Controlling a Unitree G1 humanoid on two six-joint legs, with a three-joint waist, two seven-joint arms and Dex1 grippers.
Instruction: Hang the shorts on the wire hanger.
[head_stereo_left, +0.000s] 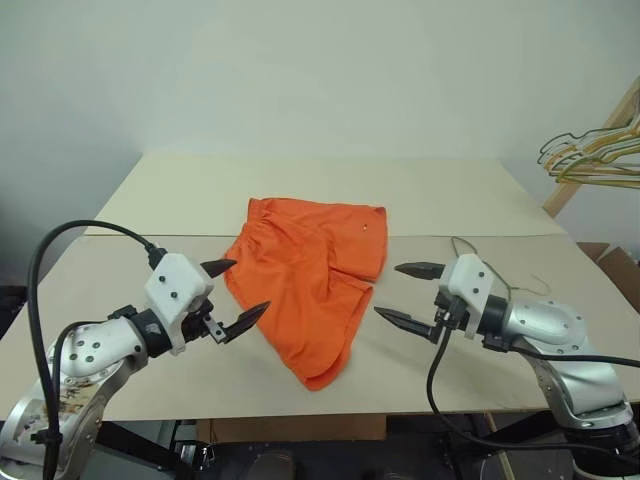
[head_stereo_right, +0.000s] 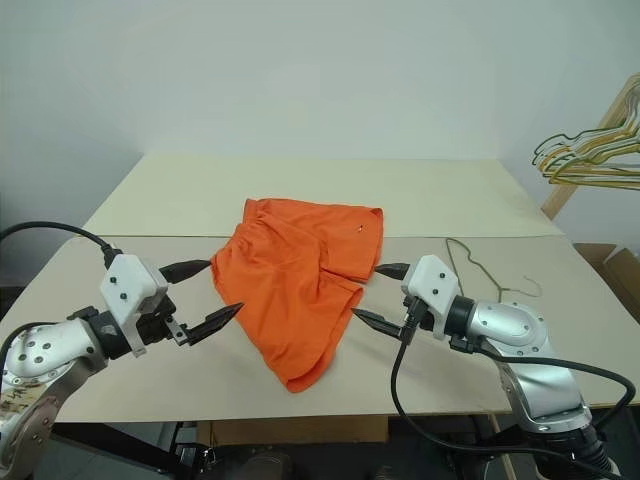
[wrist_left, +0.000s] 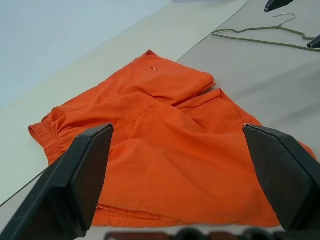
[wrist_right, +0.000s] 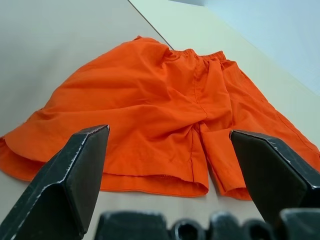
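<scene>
Two grippers of mine hang over the table (head_stereo_left: 120, 200), fingers spread wide and holding nothing. Between them the shorts (head_stereo_left: 310, 280) lie flat and crumpled, waistband toward ten o'clock, one leg trailing toward six. My left gripper (head_stereo_left: 232, 295) hovers at the shorts' nine o'clock, just beside the fabric; my right gripper (head_stereo_left: 408, 292) hovers at three o'clock, near the hem. The wire hanger (head_stereo_right: 480, 268) lies flat on the table behind my right gripper, at the shorts' three o'clock. Bunched hangers (head_stereo_left: 590, 150) hang at two o'clock.
</scene>
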